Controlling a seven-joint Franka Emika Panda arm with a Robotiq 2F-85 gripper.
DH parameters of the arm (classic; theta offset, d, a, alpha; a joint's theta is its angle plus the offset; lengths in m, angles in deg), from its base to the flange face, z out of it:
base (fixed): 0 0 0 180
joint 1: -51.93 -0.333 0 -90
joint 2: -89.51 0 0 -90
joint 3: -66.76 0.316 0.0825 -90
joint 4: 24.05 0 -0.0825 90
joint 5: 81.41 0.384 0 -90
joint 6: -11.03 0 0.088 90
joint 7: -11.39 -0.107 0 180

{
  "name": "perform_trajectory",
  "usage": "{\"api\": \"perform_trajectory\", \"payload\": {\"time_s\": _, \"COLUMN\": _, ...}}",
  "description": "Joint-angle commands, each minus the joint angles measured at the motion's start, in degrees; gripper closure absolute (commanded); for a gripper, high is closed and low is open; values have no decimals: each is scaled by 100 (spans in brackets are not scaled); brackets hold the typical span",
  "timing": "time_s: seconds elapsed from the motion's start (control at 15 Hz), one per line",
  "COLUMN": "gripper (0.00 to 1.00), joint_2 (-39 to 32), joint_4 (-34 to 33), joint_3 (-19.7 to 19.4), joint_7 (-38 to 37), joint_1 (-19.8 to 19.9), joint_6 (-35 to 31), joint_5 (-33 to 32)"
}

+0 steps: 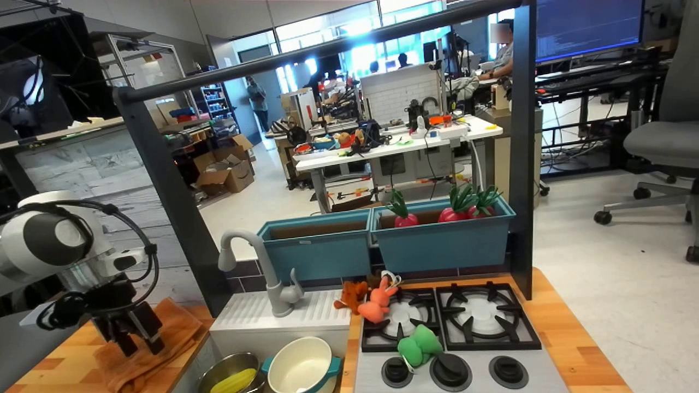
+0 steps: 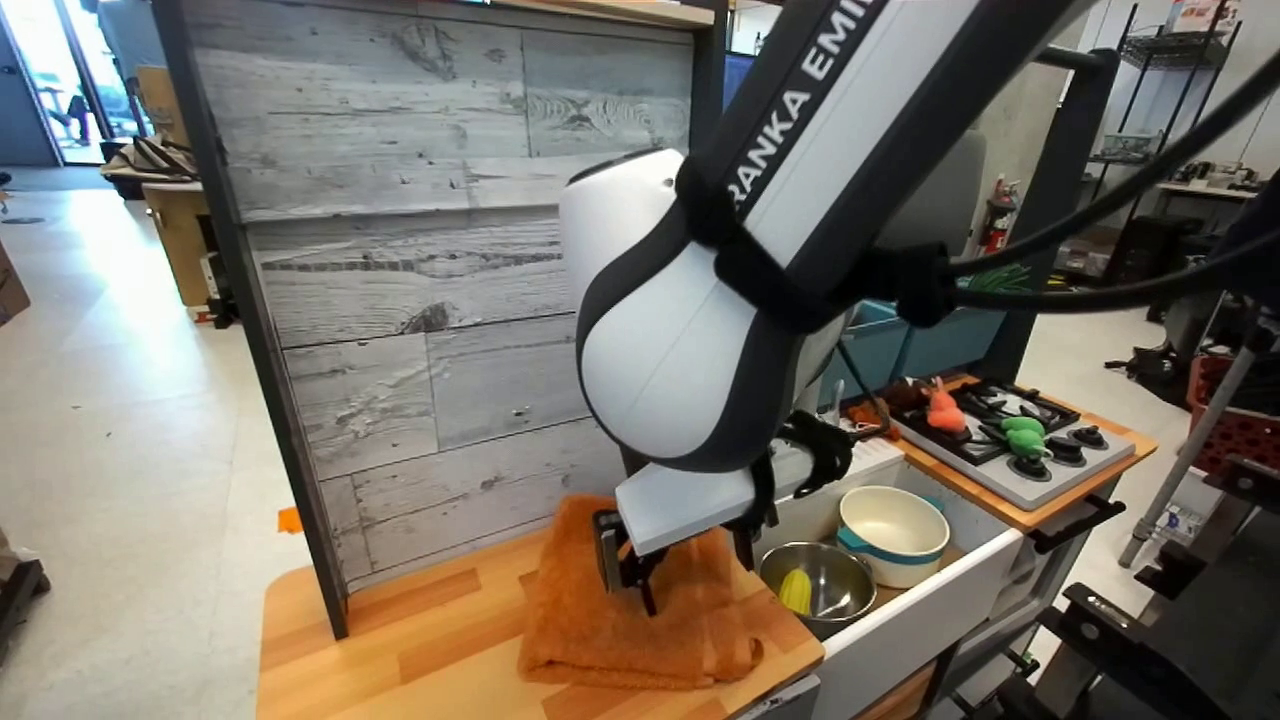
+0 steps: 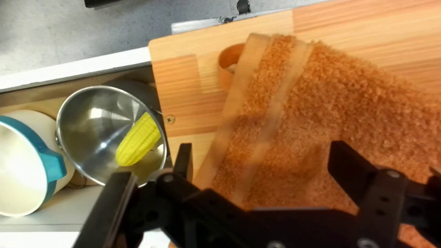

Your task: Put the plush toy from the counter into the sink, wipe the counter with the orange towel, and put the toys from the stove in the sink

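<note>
The yellow plush toy (image 3: 137, 139) lies in a metal bowl inside the sink (image 2: 930, 610). On the wooden counter (image 2: 440, 630) rests the orange towel (image 2: 690, 640), folded and slightly rumpled. My gripper (image 3: 260, 148) is over that towel, pointing down, fingers wide apart with nothing held between them; whether the tips touch the cloth I cannot tell. In an exterior view the same gripper (image 1: 143, 349) shows above the cloth. A red-orange toy (image 1: 379, 303) sits at the left back burner of the stove (image 1: 538, 363), and a green toy (image 1: 420, 345) lies at its front, by the knobs.
Beside the metal bowl (image 3: 100, 110) in the sink stands a white pot (image 1: 303, 363) with teal handles. A grey faucet (image 1: 267, 273) rises behind. Another brownish-orange plush (image 1: 349, 297) is at the stove's left edge. Teal planters (image 1: 442, 243) line the back; a panel wall (image 2: 400, 300) borders the counter.
</note>
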Motion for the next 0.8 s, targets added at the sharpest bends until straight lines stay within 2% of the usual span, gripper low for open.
{"api": "perform_trajectory", "payload": {"time_s": 0.0, "gripper": 0, "joint_2": -308, "joint_4": -354, "joint_3": 608, "joint_7": 386, "joint_1": 144, "joint_6": 91, "joint_5": -18}}
{"api": "perform_trajectory", "payload": {"time_s": 0.2, "gripper": 0, "joint_2": -723, "joint_4": -688, "joint_3": 1204, "joint_7": 869, "joint_1": 95, "joint_6": -15, "joint_5": 78}}
{"api": "perform_trajectory", "payload": {"time_s": 0.4, "gripper": 0, "joint_2": -945, "joint_4": -932, "joint_3": 1613, "joint_7": 1363, "joint_1": -10, "joint_6": 35, "joint_5": 77}}
{"api": "perform_trajectory", "payload": {"time_s": 0.53, "gripper": 0, "joint_2": -1011, "joint_4": -1041, "joint_3": 1757, "joint_7": 1561, "joint_1": -27, "joint_6": 115, "joint_5": 116}}
{"api": "perform_trajectory", "payload": {"time_s": 0.73, "gripper": 0, "joint_2": -878, "joint_4": -872, "joint_3": 1538, "joint_7": 1433, "joint_1": -41, "joint_6": 165, "joint_5": 95}}
